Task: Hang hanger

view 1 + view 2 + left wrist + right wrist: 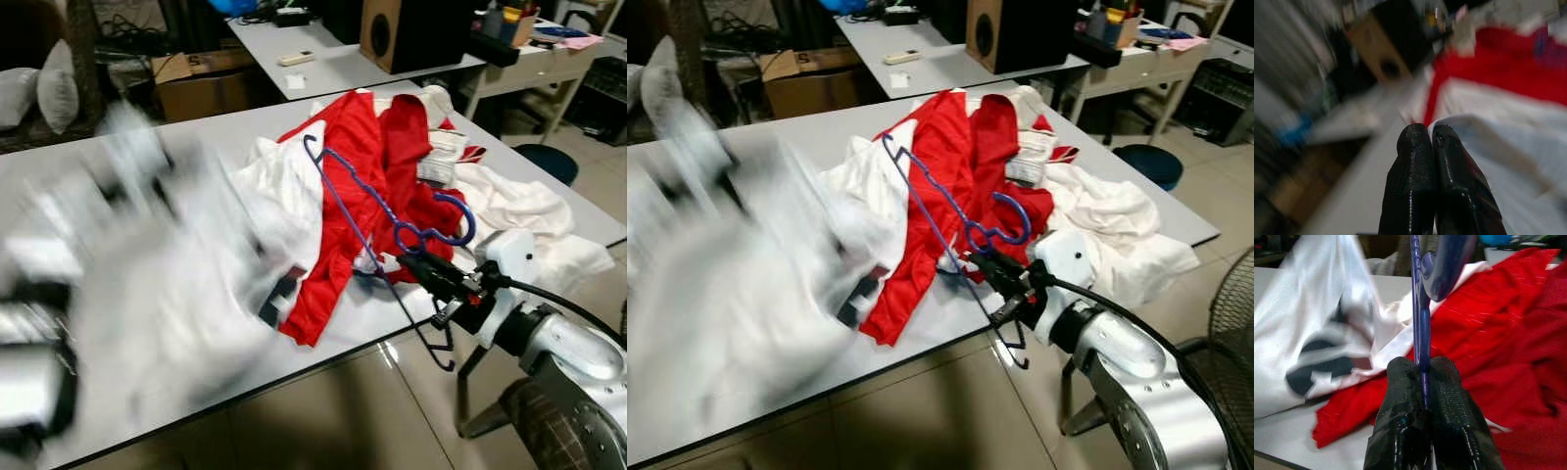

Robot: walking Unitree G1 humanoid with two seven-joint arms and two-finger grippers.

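Right gripper at the near right edge of the table, fingers pinched tight on the thin bar of the blue hanger. Right wrist view confirms it: both pads squeezed together with the bar between them.

One side of the hanger runs from the gripper up and away over the clothes pile, hook curl just beyond the fingertips, far corner lifted above the red garment. It sits tilted, held at the middle, by the hook neck.

Handling, my read: thin plastic or coated wire, very light, fairly stiff but will flex and swing when held at the middle. The smooth, narrow bar could rotate in the pinch. A grip near the hook neck is the sensible spot, since it leaves the hook free to go over a rail. Snag risk: the lower bar may be threaded through or caught on the red garment; can't tell from here.

Right arm pose: forearm comes in low from the near right, wrist roughly level, fingers pointing left and away across the table edge.

Left gripper: fingers pressed together, white cloth right against them; can't tell if any is pinched. Left arm is heavily motion-blurred at near left, over the white cloth.

Further back: white garments to the right of the red, then a second table with a speaker and clutter.
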